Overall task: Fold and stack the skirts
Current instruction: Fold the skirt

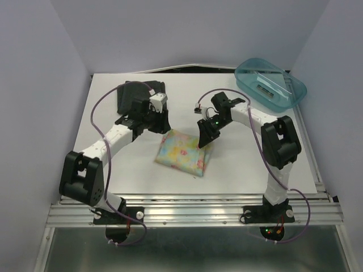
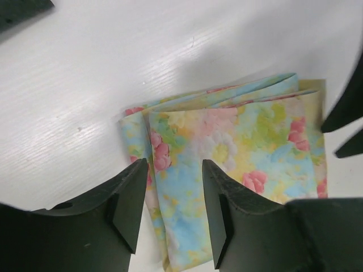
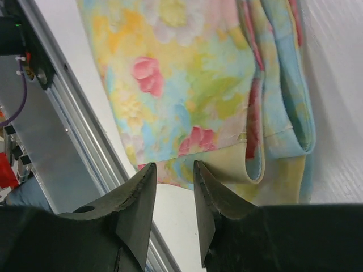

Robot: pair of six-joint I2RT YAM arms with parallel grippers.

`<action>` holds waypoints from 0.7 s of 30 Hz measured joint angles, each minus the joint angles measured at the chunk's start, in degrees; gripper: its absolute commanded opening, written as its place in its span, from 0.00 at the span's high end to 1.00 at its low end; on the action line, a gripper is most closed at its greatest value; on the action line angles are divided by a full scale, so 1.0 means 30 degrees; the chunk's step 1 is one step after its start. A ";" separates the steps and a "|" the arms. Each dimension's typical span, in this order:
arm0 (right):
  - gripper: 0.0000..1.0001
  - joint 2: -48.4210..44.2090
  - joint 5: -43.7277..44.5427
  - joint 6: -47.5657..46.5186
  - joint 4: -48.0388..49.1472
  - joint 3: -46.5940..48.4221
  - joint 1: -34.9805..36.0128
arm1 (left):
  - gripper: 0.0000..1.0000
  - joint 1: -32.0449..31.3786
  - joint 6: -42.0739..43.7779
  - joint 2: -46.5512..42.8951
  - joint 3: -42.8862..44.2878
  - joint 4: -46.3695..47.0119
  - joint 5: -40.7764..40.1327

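The floral skirt [image 1: 182, 152] lies folded into a small rectangle in the middle of the table. It also shows in the left wrist view [image 2: 244, 141] and the right wrist view [image 3: 181, 73]. The dark skirt [image 1: 135, 95] lies folded at the back left, partly hidden behind the left arm. My left gripper [image 1: 163, 128] hovers over the floral skirt's back left corner, its jaws open and empty [image 2: 174, 164]. My right gripper [image 1: 205, 139] hovers over the skirt's back right corner, its jaws a little apart and empty [image 3: 174, 165].
A translucent teal bin [image 1: 270, 84] stands at the back right corner. The table's front edge with its metal rail [image 1: 193, 207] runs just below the floral skirt. Grey walls close in the table on three sides.
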 measured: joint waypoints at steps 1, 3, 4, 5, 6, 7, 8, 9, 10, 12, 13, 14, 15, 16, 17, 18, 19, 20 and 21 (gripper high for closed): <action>0.62 0.0197 0.0146 0.0058 0.0022 -0.0095 0.0000 | 0.44 0.0095 0.0015 -0.0903 -0.0393 0.0182 -0.0044; 0.63 0.0823 0.0510 0.0357 0.0146 -0.0153 0.0000 | 0.42 0.0240 0.0044 -0.2572 -0.1195 0.0386 -0.0036; 0.64 0.1042 0.0648 0.0517 0.0270 -0.0153 -0.0007 | 0.39 0.0357 0.0058 -0.3104 -0.1515 0.0452 -0.0036; 0.65 0.1217 0.0787 0.0685 0.0393 -0.0087 -0.0007 | 0.37 0.0488 0.0073 -0.3344 -0.1734 0.0561 0.0000; 0.65 0.1326 0.1056 0.0925 0.0554 -0.0022 0.0000 | 0.35 0.0612 0.0080 -0.3701 -0.2091 0.0568 0.0036; 0.65 0.1421 0.1311 0.1064 0.0663 0.0058 0.0000 | 0.34 0.0969 0.0087 -0.3993 -0.2521 0.0546 0.0102; 0.65 0.1472 0.1705 0.1217 0.0721 0.0138 0.0000 | 0.31 0.1246 0.0080 -0.4131 -0.2769 0.0481 0.0095; 0.65 0.1537 0.2302 0.1355 0.0816 0.0226 0.0000 | 0.30 0.1734 0.0015 -0.4240 -0.3082 0.0474 0.0189; 0.66 0.1574 0.2914 0.1413 0.0874 0.0284 0.0000 | 0.30 0.2353 -0.0058 -0.4277 -0.3381 0.0430 0.0255; 0.66 0.1894 0.4262 0.1399 0.0860 0.0503 -0.0087 | 0.31 0.3351 -0.0306 -0.4226 -0.3694 0.0197 0.0357; 0.66 0.2084 0.4787 0.1399 0.0809 0.0634 -0.0131 | 0.31 0.3876 -0.0430 -0.4189 -0.3738 -0.0044 0.0488; 0.66 0.2543 0.5544 0.1406 0.0801 0.0940 -0.0189 | 0.31 0.4116 -0.0503 -0.4138 -0.3738 -0.0109 0.0583; 0.66 0.2805 0.6025 0.1413 0.0714 0.1173 -0.0270 | 0.31 0.4233 -0.0627 -0.4116 -0.3738 -0.0109 0.0699; 0.65 0.3213 0.6390 0.1450 0.0306 0.1792 -0.0408 | 0.31 0.4291 -0.0787 -0.4073 -0.3738 -0.0109 0.0933; 0.63 0.3381 0.6732 0.1428 0.0182 0.2215 -0.0459 | 0.31 0.4269 -0.0940 -0.4058 -0.3738 -0.0131 0.1166; 0.62 0.3453 0.7220 0.1450 0.0066 0.2623 -0.0503 | 0.31 0.4248 -0.1035 -0.4058 -0.3738 -0.0124 0.1282; 0.60 0.3526 0.7912 0.1479 -0.0066 0.3271 -0.0539 | 0.30 0.4248 -0.1151 -0.4058 -0.3738 -0.0095 0.1413; 0.58 0.3563 0.8400 0.1530 -0.0117 0.3716 -0.0546 | 0.30 0.4248 -0.1297 -0.4058 -0.3738 -0.0058 0.1559; 0.58 0.3585 0.8888 0.1654 -0.0233 0.4313 -0.0554 | 0.30 0.4255 -0.1428 -0.4058 -0.3759 0.0000 0.1617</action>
